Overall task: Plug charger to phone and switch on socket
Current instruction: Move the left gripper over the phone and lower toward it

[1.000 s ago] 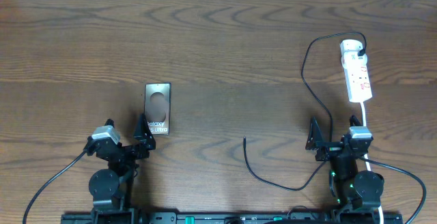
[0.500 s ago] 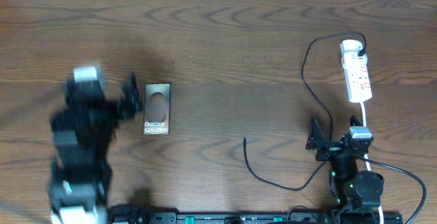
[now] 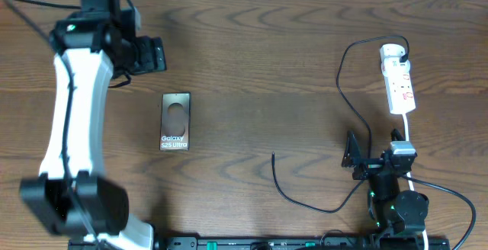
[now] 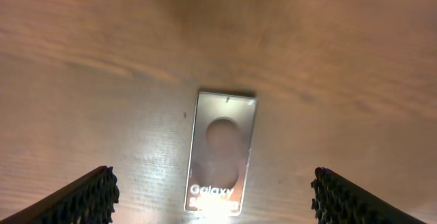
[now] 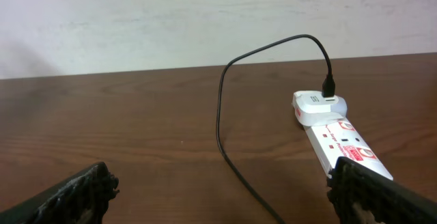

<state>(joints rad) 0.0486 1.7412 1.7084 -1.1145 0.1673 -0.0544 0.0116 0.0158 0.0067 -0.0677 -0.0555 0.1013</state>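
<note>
Plainly, the left gripper (image 3: 155, 54) hangs out over the far left part of the wooden table (image 3: 259, 36), its arm stretched long from the base. In the wrist view its fingertips (image 4: 85, 197) stand wide apart, nothing between them. The phone (image 3: 175, 121) lies flat on the wood, nearer the bases than that gripper and apart from it, untouched. Its lettering end points toward the bases, the dark oval toward the far edge. The right gripper (image 3: 351, 151) sits low by its base on the right, fingers (image 5: 82, 193) spread wide, holding nothing. The socket (image 3: 398, 78) lies beyond it, rounded end farthest away, its white cord (image 3: 408, 132) running back toward the right arm. Charger (image 3: 341, 75): the white plug (image 5: 329, 87) is seated in the socket's far end. The cable loops left, comes down past the right gripper, curves below it and ends in a free tip (image 3: 274, 156) on bare wood, between phone and right arm, well apart from the phone
</note>
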